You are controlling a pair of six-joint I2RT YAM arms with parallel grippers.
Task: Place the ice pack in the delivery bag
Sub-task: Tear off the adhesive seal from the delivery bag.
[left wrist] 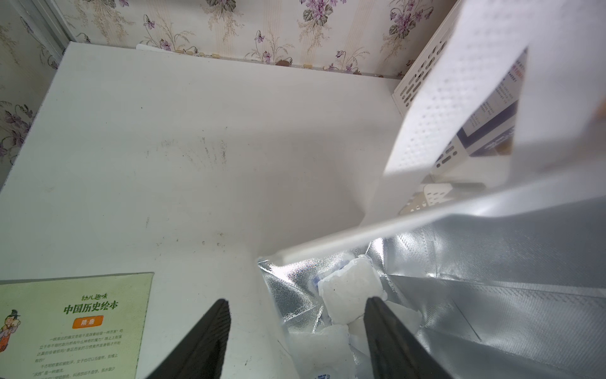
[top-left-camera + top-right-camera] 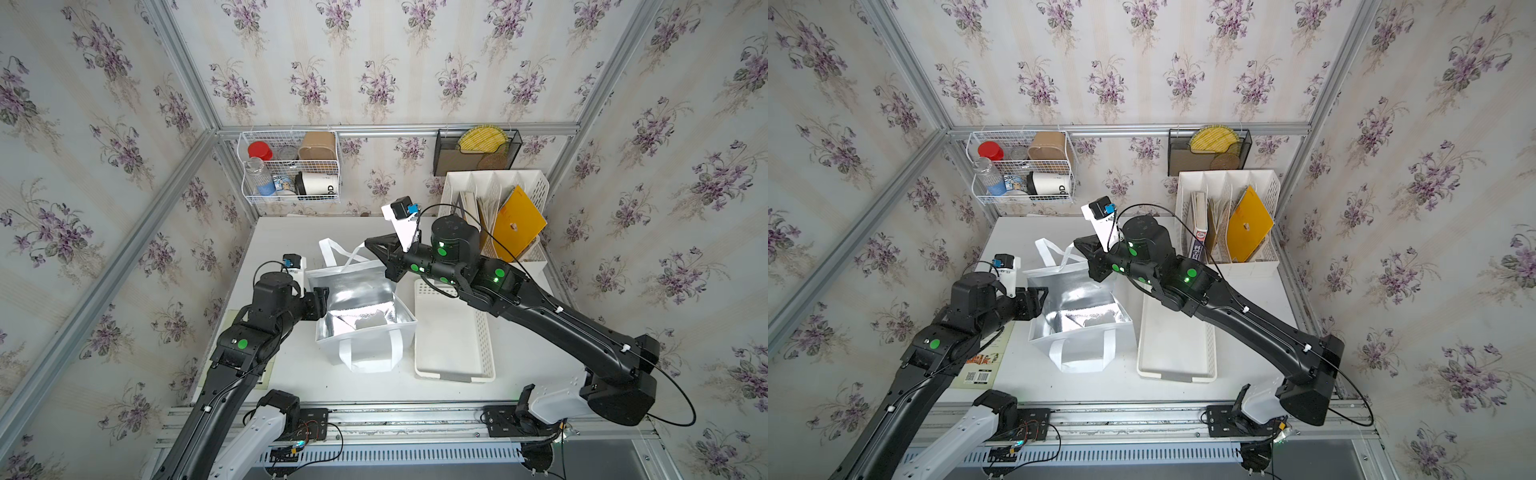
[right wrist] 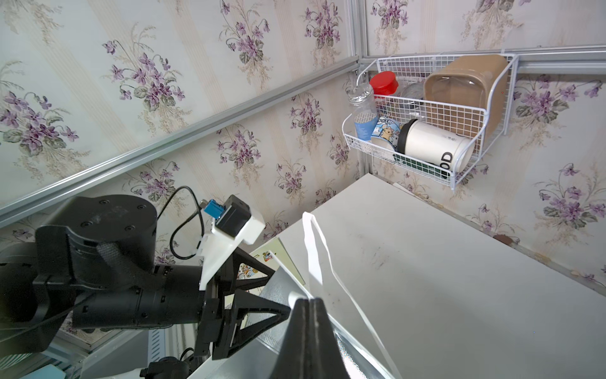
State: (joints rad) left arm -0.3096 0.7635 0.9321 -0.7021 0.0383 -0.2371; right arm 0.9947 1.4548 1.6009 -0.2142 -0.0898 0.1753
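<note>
The ice pack (image 1: 347, 295) already sits inside the delivery bag (image 2: 332, 349), down on its foil floor. From where I stand, the white table (image 2: 291, 374) carries everything. The bag stands open near the table's middle, a little toward the left edge. A low perforated tray (image 2: 484, 332) lies just beside it toward the right edge, running front to back; I cannot tell whether the two touch. The right gripper (image 2: 368, 243) hangs over the bag's far side with its fingers pressed together, pinching the far strap handle (image 2: 355, 252) and holding it up off the rim. The left gripper (image 1: 296, 299) is at the bag's left rim with its fingers spread, one outside the wall and one inside, gripping nothing. A green picture booklet (image 1: 75, 328) lies flat at the table's left edge, partly under the left arm. The pack itself is whitish and lumpy, and shows just beside the inner finger's tip in the left wrist view.
</note>
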